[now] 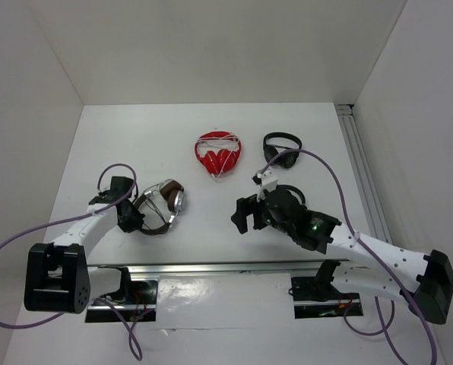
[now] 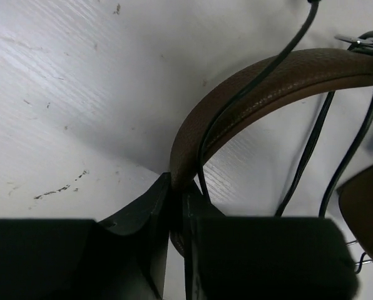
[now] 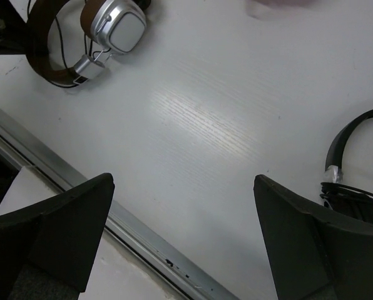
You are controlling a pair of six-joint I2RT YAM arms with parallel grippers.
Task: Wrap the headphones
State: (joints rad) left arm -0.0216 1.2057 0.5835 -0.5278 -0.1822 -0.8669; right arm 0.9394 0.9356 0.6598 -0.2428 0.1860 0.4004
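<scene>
The headphones [image 1: 163,204] lie at the left of the table, with a brown headband [image 2: 268,87], silver earcups [image 3: 114,25] and a thin dark cable [image 2: 249,87] looped over the band. My left gripper [image 1: 132,217] is shut on the headband, which runs down between its fingers [image 2: 143,212]. My right gripper [image 1: 245,215] is open and empty over bare table right of the headphones; its fingertips [image 3: 86,206] stand wide apart.
A red pair with a white cord [image 1: 217,154] lies at the back centre. A black pair [image 1: 281,148] lies at the back right, another [image 3: 355,181] under my right arm. A metal rail [image 1: 211,268] runs along the near edge.
</scene>
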